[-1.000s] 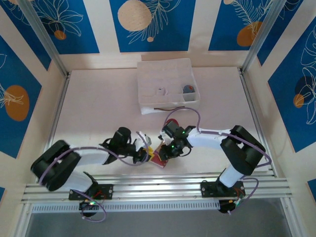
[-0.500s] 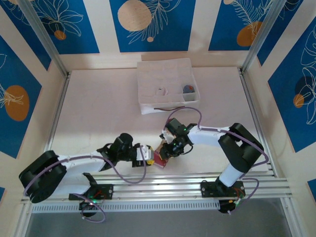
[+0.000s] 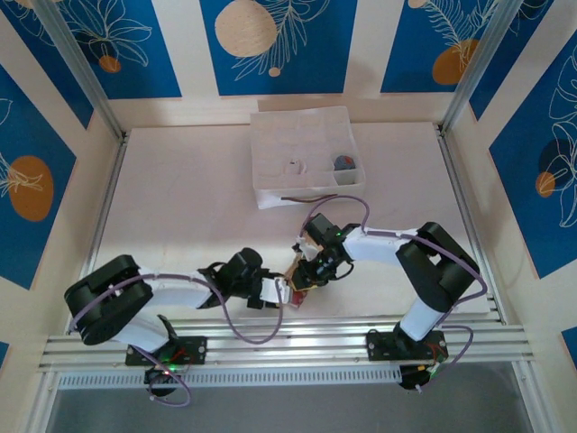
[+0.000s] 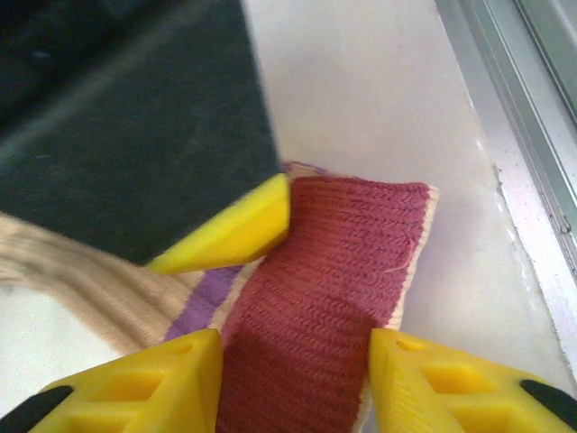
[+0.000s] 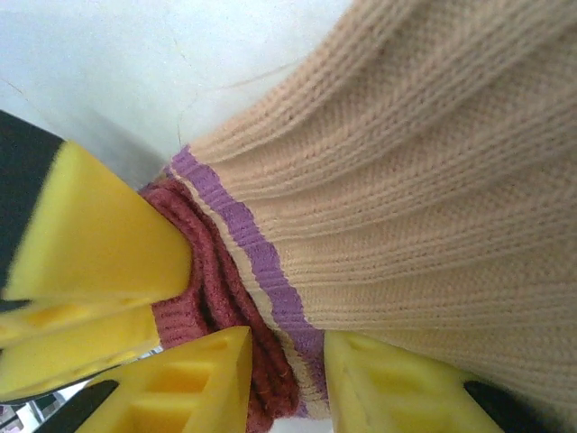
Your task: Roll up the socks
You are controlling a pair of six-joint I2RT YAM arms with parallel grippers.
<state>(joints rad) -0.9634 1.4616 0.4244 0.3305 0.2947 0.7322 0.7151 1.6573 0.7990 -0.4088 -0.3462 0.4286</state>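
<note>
Now flat on the tabletop (image 3: 180,216) close to its near edge: the tan sock (image 3: 295,287), maroon end bunched up against its purple stripe. Straddled at that stripe by the right pincer (image 5: 288,361), part open around the fabric. Still flanked by the left pincer (image 4: 296,356), lowered slightly within the last second, spread wide astride the maroon end and gripping nothing. Likely readied for the first turn of the roll; nothing rolled yet.
</note>
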